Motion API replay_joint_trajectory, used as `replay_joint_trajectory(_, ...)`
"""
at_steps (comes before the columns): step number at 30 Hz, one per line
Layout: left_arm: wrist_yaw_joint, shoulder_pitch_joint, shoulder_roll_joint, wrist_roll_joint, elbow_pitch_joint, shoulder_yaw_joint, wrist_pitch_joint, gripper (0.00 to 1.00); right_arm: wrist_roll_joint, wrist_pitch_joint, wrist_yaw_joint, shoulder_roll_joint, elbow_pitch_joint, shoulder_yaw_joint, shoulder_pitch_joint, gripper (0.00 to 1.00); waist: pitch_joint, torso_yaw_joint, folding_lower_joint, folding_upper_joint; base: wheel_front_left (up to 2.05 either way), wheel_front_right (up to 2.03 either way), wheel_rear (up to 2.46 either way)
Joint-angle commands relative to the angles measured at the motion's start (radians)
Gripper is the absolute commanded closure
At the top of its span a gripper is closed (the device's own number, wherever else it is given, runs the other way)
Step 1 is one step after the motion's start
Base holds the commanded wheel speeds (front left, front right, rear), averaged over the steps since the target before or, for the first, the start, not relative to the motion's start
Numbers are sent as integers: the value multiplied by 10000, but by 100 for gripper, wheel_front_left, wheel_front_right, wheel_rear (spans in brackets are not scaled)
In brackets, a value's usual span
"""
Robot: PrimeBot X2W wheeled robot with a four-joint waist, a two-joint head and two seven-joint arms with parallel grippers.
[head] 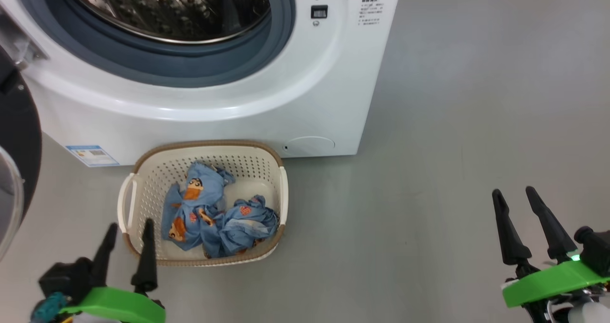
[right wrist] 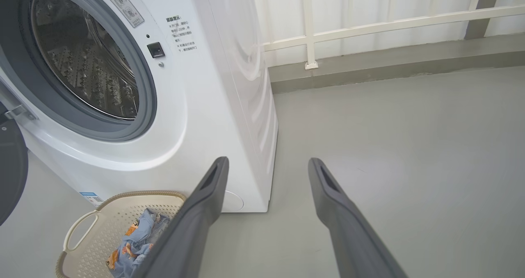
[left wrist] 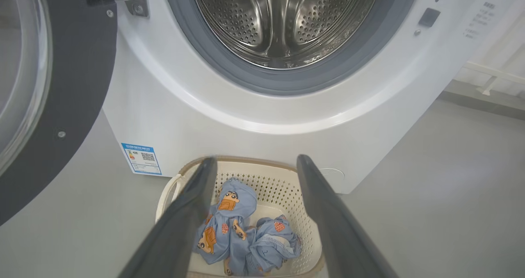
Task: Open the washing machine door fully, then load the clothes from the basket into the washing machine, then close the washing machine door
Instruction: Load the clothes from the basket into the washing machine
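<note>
The white washing machine (head: 305,75) (left wrist: 172,118) (right wrist: 213,105) stands with its steel drum exposed. Its door (head: 19,137) (left wrist: 69,105) (right wrist: 10,167), black-ringed with a clear glass bowl, is swung out to the left. On the floor before the machine sits the cream basket (head: 267,158) (left wrist: 283,181) (right wrist: 86,229), holding crumpled light-blue clothes (head: 209,213) (left wrist: 238,229) (right wrist: 135,243). My left gripper (head: 129,227) (left wrist: 256,163) hovers open at the basket's near-left corner, nothing between its fingers. Far right over bare floor, my right gripper (head: 514,193) (right wrist: 266,163) is open and empty too.
Grey floor (head: 452,146) stretches to the right of the machine. A white railing (right wrist: 369,23) and a low grey kerb (right wrist: 389,60) run behind the machine on the right. A blue label (head: 93,155) (left wrist: 142,158) marks the machine's lower left front.
</note>
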Motion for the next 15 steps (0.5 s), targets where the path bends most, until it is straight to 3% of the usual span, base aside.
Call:
replay_joint_trajectory(1,-13,-351,190,-90,-39,230,-63,0,10,-120,16,-105,-280,264,-241,0,238,-93,0,0,0,0,0)
replay_joint_trajectory(15,-13,-2205,523,-255,1942,-608,-63,0,8,-120,16,222,-491,329,-1151,0,1975,-449,0,0,0,0,0)
